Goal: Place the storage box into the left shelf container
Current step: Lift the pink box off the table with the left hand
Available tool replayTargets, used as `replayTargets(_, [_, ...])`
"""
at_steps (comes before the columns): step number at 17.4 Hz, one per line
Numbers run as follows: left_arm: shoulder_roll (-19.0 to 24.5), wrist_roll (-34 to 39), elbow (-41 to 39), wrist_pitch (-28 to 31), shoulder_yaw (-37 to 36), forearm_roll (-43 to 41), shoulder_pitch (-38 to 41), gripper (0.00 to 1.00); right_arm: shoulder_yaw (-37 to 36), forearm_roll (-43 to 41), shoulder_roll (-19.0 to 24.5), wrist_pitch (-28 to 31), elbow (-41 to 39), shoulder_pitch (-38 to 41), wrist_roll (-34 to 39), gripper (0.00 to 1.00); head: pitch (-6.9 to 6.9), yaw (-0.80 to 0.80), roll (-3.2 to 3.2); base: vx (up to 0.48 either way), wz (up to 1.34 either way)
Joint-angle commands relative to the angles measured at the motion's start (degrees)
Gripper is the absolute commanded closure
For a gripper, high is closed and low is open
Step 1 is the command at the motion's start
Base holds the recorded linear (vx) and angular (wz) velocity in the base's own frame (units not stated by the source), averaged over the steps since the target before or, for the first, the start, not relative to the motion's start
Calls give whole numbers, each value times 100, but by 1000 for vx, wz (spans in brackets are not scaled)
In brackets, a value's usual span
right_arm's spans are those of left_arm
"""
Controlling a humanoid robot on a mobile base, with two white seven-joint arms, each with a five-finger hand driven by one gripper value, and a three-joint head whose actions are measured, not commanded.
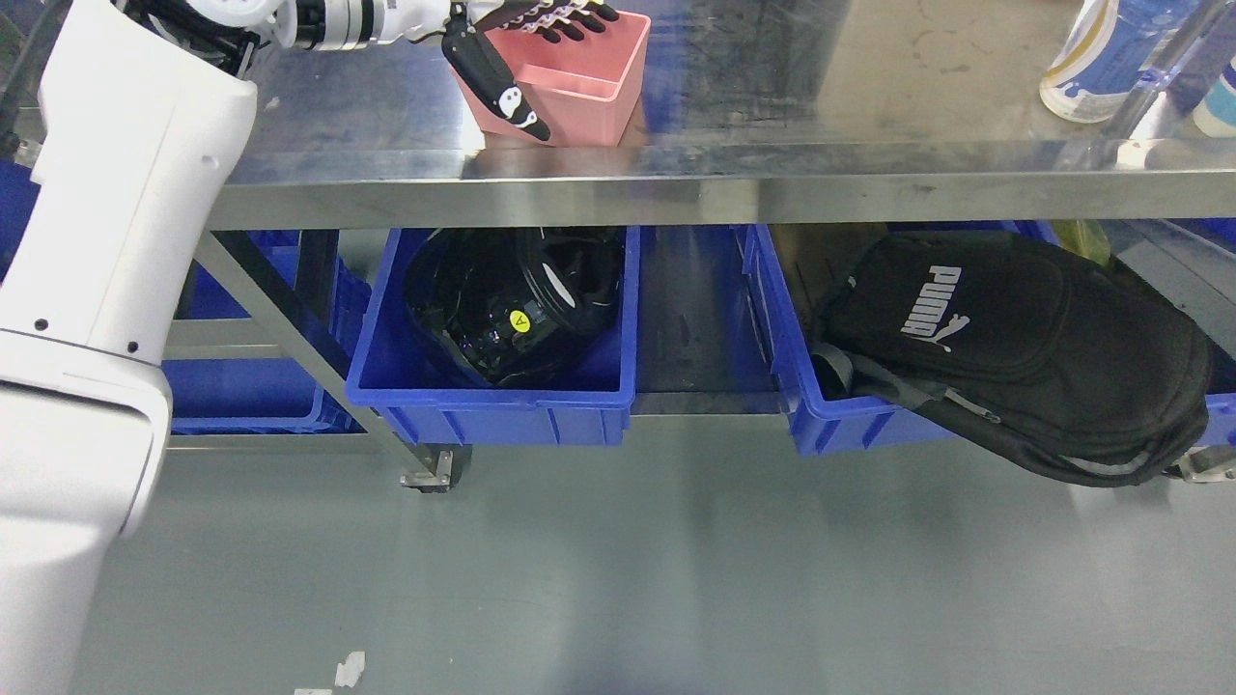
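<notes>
Steel table [676, 174]: at eleven o'clock, left hand [512, 58] grips light, stiff pink plastic storage box [579, 82] by its rim.

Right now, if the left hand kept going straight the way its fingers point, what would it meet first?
The left hand points toward the picture's right and is already at the pink storage box, fingers over its rim and thumb on its near wall. So the box comes first; whether the grip is closed is unclear.
</notes>
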Motion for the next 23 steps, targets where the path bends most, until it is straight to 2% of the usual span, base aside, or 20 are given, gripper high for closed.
replayTargets(1, [-604, 2, 752, 2, -107, -575, 59, 6, -17, -9, -100, -3, -100, -44, -1, 0, 0, 0, 0, 0, 0])
replayTargets(3, [-665, 2, 849, -7, -90, -628, 77, 10, -17, -9, -100, -3, -100, -35, -10, 0, 0, 0, 0, 0, 0])
replayTargets(5, [-736, 2, 928, -7, 120, -637, 103, 20, -17, -9, -100, -3, -100, -35, -1, 0, 0, 0, 0, 0, 9])
replayTargets(8, [-736, -6, 1042, -33, 402, -724, 95, 39, -17, -9, -100, -3, -100, -44, -1, 0, 0, 0, 0, 6, 62])
replayTargets(10, [-719, -76, 1086, -243, 586, -830, 112, 57, -17, -9, -100, -3, -100, -35, -1, 0, 0, 0, 0, -5, 53])
replayTargets(11, [-719, -155, 1173, -418, 735, -848, 173, 69, -17, -9, -100, -3, -100, -35, -1, 0, 0, 0, 0, -7, 32])
replayTargets(15, [-745, -358, 1245, -902, 1437, -883, 253, 89, -17, -9, -100, -3, -100, -35, -1, 0, 0, 0, 0, 0, 0])
replayTargets(19, [-946, -428, 1236, -1237, 1938, -874, 288, 99, -17, -9, -100, -3, -100, -35, -10, 0, 0, 0, 0, -1, 31])
replayTargets(22, [-1093, -297, 1201, -1263, 3306, -865, 305, 100, -17, -9, -100, -3, -100, -35, -1, 0, 0, 0, 0, -9, 55])
replayTargets(23, [-1093, -157, 1183, -1333, 3486, -839, 375, 100, -17, -9, -100, -3, -100, -35, -10, 0, 0, 0, 0, -10, 76])
